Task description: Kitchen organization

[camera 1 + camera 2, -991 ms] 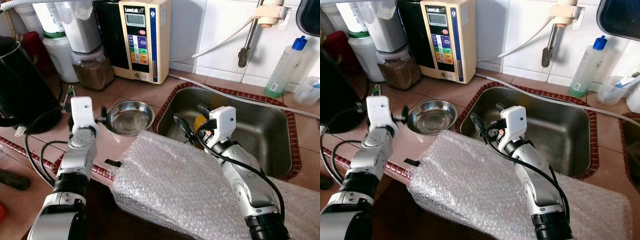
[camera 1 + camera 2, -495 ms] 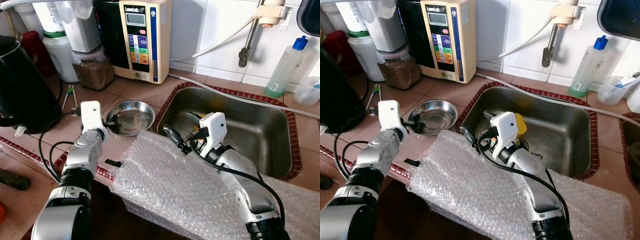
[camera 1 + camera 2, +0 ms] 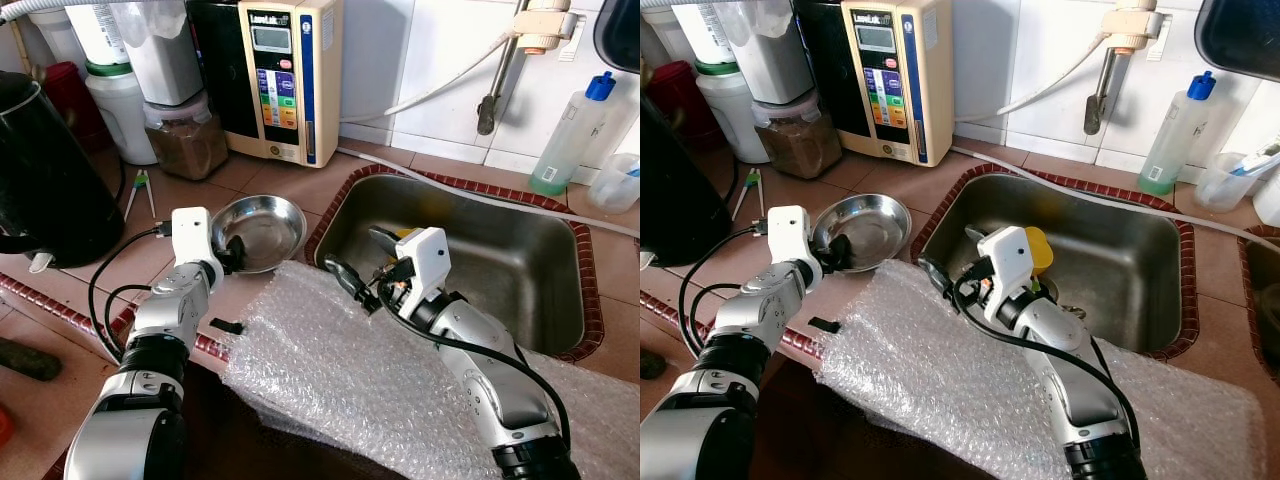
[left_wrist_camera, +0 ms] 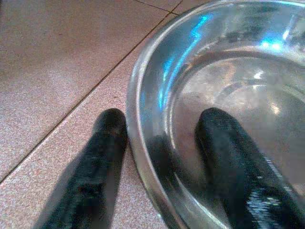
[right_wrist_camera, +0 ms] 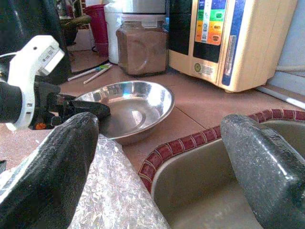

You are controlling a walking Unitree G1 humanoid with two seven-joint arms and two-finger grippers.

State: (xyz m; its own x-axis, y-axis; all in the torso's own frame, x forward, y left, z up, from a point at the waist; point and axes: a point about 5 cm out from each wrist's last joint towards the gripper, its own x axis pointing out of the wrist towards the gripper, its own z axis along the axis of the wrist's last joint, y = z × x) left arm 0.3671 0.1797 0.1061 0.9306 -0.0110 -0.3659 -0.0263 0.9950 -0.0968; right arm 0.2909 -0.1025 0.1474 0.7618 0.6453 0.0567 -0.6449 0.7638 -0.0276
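A shallow steel bowl [image 3: 262, 228] rests on the tiled counter to the left of the sink [image 3: 520, 250], tipped up on its near-left side. My left gripper [image 3: 232, 250] is open around the bowl's near rim; in the left wrist view one finger [image 4: 95, 167] lies outside the bowl [image 4: 228, 71] and the other inside. My right gripper [image 3: 360, 262] is open and holds nothing. It hovers over the sink's left rim, at the far edge of a sheet of bubble wrap [image 3: 360, 380]. The right wrist view looks between its fingers toward the bowl [image 5: 128, 102].
A black kettle [image 3: 45, 170] stands at far left, with jars [image 3: 185, 140] and a water ioniser [image 3: 285, 75] along the back wall. A yellow object [image 3: 1038, 243] lies in the sink. A faucet [image 3: 495, 90] and a soap bottle [image 3: 570, 130] are behind the sink.
My left gripper moved right to the bowl and put its open fingers around the rim, and the bowl has tipped up. My right gripper shifted left from inside the sink to its left rim.
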